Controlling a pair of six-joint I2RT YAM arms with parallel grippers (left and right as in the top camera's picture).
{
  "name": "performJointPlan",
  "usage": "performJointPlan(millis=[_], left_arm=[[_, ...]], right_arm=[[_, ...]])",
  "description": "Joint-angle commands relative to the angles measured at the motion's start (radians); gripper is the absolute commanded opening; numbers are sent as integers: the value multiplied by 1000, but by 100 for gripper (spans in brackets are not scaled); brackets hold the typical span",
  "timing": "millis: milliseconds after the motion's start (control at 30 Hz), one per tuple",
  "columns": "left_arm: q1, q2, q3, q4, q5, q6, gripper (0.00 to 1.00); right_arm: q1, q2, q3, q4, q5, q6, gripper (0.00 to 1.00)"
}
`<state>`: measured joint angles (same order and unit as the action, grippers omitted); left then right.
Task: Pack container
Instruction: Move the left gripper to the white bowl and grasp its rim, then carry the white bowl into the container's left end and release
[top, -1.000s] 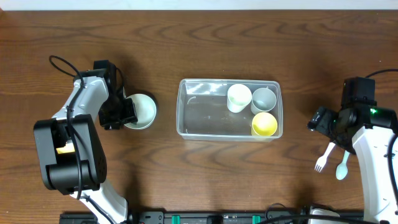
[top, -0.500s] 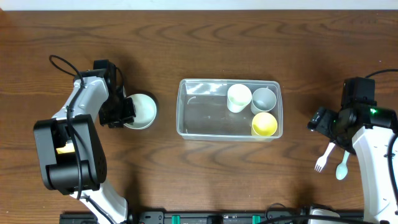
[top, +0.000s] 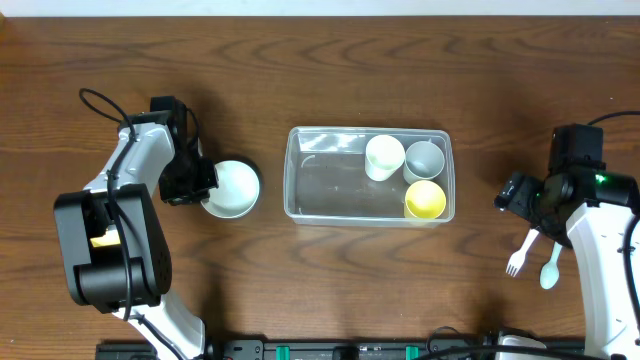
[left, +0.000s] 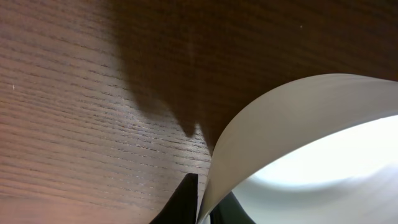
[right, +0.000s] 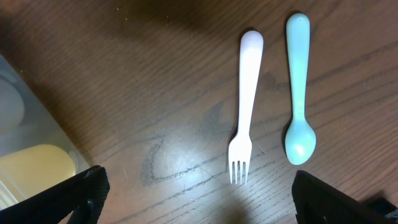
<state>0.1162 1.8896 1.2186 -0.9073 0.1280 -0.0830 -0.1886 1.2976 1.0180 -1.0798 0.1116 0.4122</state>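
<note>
The clear plastic container (top: 300, 185) sits mid-table and holds a white cup (top: 384, 157), a grey cup (top: 424, 159) and a yellow cup (top: 425, 199) at its right end. Its corner with the yellow cup also shows in the right wrist view (right: 37, 149). My left gripper (top: 203, 187) is shut on the rim of a white bowl (top: 233, 189), left of the container; the left wrist view shows the fingers (left: 204, 205) pinching the bowl's wall (left: 298, 124). My right gripper (right: 199, 193) is open and empty above the table, near a white fork (right: 245, 112) and a light blue spoon (right: 298, 93).
The fork (top: 521, 254) and spoon (top: 550, 268) lie side by side at the right, near the front edge, under the right arm. The container's left half holds nothing. A black rail runs along the table's front edge (top: 330, 350).
The white bowl in my left gripper has moved a little right and toward the front, and tilted. The right arm has not moved.
</note>
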Motion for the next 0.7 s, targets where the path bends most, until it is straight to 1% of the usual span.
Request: performJointPlan(millis=[0,433,667], left_arm=[[1,-1,3,1,0,-1,6],[1,-8,3,0,0,-4,6],[0,-75,24,-17,-1,-8,6]], right_arm=[[-8,-2,-2,-1,4,-10,96],[-8,-2,-2,0,4,-10,96],[-8,-2,-2,0,4,-10,96]])
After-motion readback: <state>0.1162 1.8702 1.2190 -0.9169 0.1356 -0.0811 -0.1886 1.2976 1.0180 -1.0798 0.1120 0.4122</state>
